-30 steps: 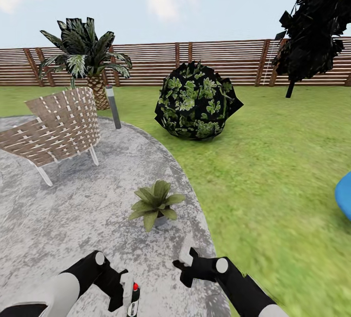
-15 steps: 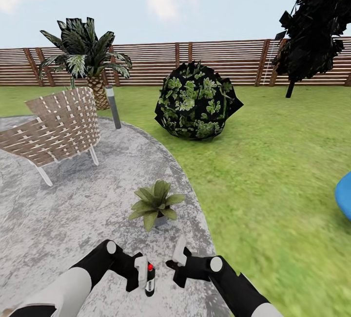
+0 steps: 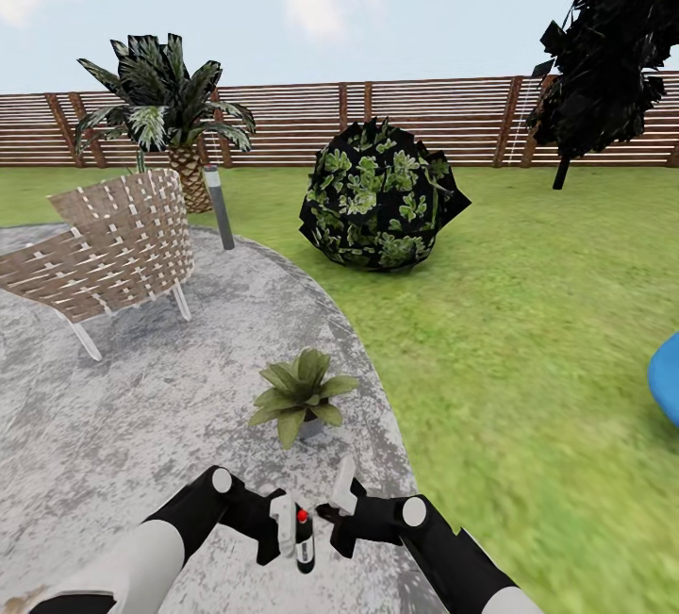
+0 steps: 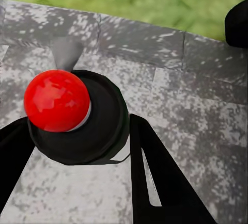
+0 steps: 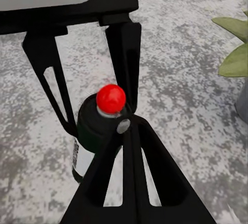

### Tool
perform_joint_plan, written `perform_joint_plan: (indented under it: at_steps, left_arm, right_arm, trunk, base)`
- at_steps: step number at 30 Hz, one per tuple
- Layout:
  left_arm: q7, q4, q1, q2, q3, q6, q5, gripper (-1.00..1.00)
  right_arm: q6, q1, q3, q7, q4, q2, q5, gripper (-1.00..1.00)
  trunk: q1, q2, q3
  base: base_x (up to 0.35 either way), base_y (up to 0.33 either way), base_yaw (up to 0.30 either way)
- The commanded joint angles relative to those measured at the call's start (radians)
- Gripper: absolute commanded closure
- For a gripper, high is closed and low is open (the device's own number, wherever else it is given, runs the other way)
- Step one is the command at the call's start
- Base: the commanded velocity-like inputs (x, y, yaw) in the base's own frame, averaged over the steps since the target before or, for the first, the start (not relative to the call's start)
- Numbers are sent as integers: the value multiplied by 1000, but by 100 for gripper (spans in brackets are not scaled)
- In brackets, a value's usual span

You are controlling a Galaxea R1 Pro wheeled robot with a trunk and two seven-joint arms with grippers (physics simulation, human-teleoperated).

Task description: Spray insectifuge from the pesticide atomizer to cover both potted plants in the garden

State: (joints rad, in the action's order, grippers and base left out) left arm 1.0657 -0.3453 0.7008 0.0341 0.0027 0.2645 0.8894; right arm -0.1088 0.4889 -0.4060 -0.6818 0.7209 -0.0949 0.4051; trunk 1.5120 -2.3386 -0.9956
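The pesticide atomizer is a small dark bottle with a white label and a red ball on top. It stands upright in my left gripper, which is shut on its body low over the grey stone patio. In the left wrist view the atomizer sits between the black fingers. My right gripper is shut, its tip right beside the atomizer's cap. One potted plant stands on the patio just beyond both grippers, and its leaves show in the right wrist view.
A woven chair stands at the patio's left, with a grey post lamp and a palm behind it. A round dark bush sits on the lawn. The slat fence closes the back; a blue object is at the right edge.
My left gripper has carried the atomizer up and to the right, close to the right gripper. The right gripper has shifted slightly left. The camera has not moved.
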Motion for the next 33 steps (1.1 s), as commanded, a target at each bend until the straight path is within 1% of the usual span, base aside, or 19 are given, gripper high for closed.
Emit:
perform_joint_plan:
  at_steps: [1,5,7,17,24,33]
  left_arm:
    - [3,-1,0,1,0,7,-2,100]
    - [9,4,0,1,0,47,-34,100]
    - [11,8,0,1,-1,53,-39,100]
    - [11,12,0,2,-1,56,-42,100]
    - [11,12,0,15,-1,57,-43,100]
    - [11,12,1,17,-1,57,-44,100]
  right_arm:
    - [-8,0,1,-1,0,0,11,100]
    - [-9,0,1,-1,-1,0,11,100]
    - [-9,0,1,0,-2,0,11,100]
    - [-9,0,3,0,-3,1,11,100]
    - [-9,0,3,0,-3,1,11,100]
    - [-9,0,3,0,-3,1,11,100]
  trunk:
    - [0,0,-1]
    - [0,0,-1]
    - [0,0,-1]
    - [0,0,-1]
    - [0,0,-1]
    - [0,0,-1]
  base:
    - [0,0,0]
    - [0,0,0]
    - [0,0,0]
    - [0,0,0]
    - [0,0,0]
    - [0,0,0]
